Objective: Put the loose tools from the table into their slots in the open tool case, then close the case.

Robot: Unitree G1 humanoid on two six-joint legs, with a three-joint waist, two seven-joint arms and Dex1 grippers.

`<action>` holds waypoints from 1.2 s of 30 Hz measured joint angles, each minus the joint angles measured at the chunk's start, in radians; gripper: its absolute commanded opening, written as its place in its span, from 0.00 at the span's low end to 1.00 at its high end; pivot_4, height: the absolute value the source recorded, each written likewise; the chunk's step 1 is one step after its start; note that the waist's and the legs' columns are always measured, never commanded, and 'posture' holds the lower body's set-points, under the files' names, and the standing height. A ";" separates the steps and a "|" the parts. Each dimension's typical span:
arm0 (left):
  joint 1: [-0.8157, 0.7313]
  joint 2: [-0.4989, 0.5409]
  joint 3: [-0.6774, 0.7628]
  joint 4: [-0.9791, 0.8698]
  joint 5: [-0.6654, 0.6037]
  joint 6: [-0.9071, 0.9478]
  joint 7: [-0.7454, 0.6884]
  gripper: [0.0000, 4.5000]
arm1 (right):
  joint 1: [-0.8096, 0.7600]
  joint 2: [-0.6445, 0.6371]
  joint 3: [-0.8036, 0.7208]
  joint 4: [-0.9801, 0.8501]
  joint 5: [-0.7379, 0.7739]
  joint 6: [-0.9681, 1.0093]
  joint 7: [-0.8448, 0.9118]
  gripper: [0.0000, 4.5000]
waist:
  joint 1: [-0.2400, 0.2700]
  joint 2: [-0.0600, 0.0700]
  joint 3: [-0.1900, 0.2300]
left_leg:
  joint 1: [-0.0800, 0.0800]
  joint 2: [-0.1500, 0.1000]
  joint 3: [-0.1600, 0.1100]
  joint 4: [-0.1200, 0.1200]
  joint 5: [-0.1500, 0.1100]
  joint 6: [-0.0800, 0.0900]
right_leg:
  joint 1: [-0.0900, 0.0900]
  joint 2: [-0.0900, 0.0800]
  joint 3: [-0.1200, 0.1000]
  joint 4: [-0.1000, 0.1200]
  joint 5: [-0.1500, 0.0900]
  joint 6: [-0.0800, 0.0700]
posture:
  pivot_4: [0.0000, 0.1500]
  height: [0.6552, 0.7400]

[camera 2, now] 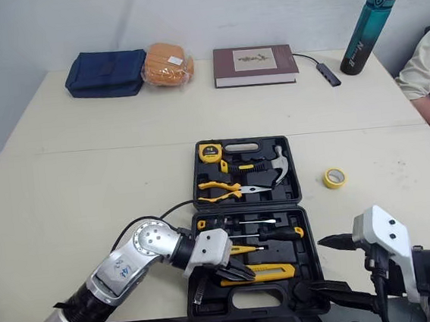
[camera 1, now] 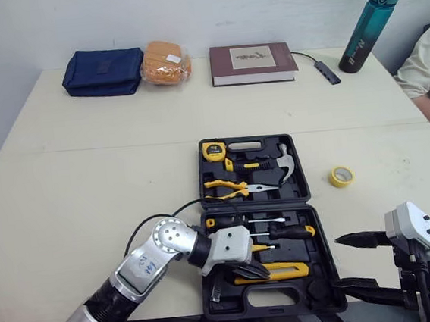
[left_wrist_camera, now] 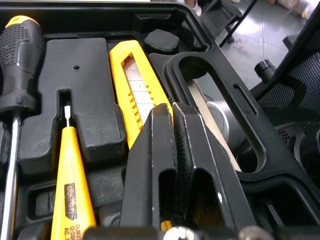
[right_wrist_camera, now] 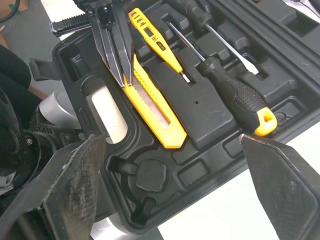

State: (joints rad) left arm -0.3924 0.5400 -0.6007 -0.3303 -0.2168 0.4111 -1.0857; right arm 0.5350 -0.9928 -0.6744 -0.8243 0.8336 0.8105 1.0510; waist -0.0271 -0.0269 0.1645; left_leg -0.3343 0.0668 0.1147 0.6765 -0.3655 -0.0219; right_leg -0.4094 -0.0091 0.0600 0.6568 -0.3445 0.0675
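Note:
The black tool case (camera 1: 210, 302) lies open at the table's front edge. Its far half holds a tape measure (camera 1: 213, 150), pliers (camera 1: 229, 188) and a hammer (camera 1: 282, 166). In the near half lie two screwdrivers (camera 1: 290, 231), a yellow tester pen (left_wrist_camera: 70, 170) and a yellow utility knife (camera 1: 283, 271). My left gripper (camera 1: 260, 272) is shut, its tips resting on the knife (left_wrist_camera: 135, 85) with nothing between them. My right gripper (camera 1: 338, 263) stands wide open just right of the case's near half. A yellow tape roll (camera 1: 342, 176) lies loose on the table, right of the case.
Along the far edge sit a blue pouch (camera 1: 103, 71), an orange packet (camera 1: 165, 63), a book (camera 1: 252, 62), a small black hub on a cable (camera 1: 331, 72) and a teal bottle (camera 1: 370, 26). A person's sleeve (camera 1: 427, 64) shows at the right edge.

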 measured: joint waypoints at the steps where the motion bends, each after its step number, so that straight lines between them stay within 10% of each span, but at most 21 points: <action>1: -0.003 0.007 -0.007 -0.004 0.016 -0.009 0.002 0.01 | 0.001 0.001 0.001 0.000 0.000 0.000 -0.002 1.00 | 0.000 0.000 -0.001 | 0.000 0.000 0.000 0.000 0.000 0.000 | 0.000 0.000 0.000 0.000 0.000 0.000 | 1.00 1.00; 13: -0.019 -0.014 -0.056 -0.007 0.109 0.005 0.055 0.01 | 0.000 0.016 0.019 0.000 -0.002 -0.003 -0.026 1.00 | 0.000 -0.003 -0.012 | 0.018 0.000 -0.001 -0.012 -0.003 0.005 | 0.025 0.000 0.000 -0.012 0.000 0.000 | 1.00 1.00; 18: 0.092 0.009 0.129 -0.011 -0.098 0.073 0.000 0.35 | -0.005 0.048 0.041 0.010 -0.036 -0.024 -0.055 1.00 | -0.002 -0.003 -0.011 | 0.014 0.001 0.000 -0.012 0.000 -0.001 | 0.015 -0.001 -0.001 -0.007 0.000 0.000 | 1.00 1.00; 24: 0.152 0.144 0.466 -0.085 -0.376 0.198 -0.049 0.98 | -0.008 0.090 0.006 0.101 -0.081 -0.054 -0.075 1.00 | -0.001 -0.001 -0.008 | 0.015 0.001 0.000 -0.012 0.000 -0.001 | 0.014 -0.002 -0.001 -0.007 -0.001 -0.001 | 1.00 1.00; 36: 0.198 0.284 0.844 0.166 -0.395 0.175 0.048 1.00 | 0.026 0.193 -0.176 0.416 -0.200 -0.188 -0.106 1.00 | -0.001 0.001 -0.003 | 0.014 0.001 0.001 -0.015 -0.002 -0.001 | 0.014 -0.002 -0.002 -0.013 -0.001 -0.001 | 1.00 1.00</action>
State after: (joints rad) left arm -0.1948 0.8239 0.2431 -0.1640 -0.6122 0.5864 -1.0372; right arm 0.5611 -0.8002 -0.8505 -0.4082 0.6340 0.6225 0.9450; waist -0.0282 -0.0264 0.1615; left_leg -0.3206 0.0674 0.1155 0.6615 -0.3674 -0.0228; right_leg -0.3957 -0.0108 0.0582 0.6441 -0.3452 0.0665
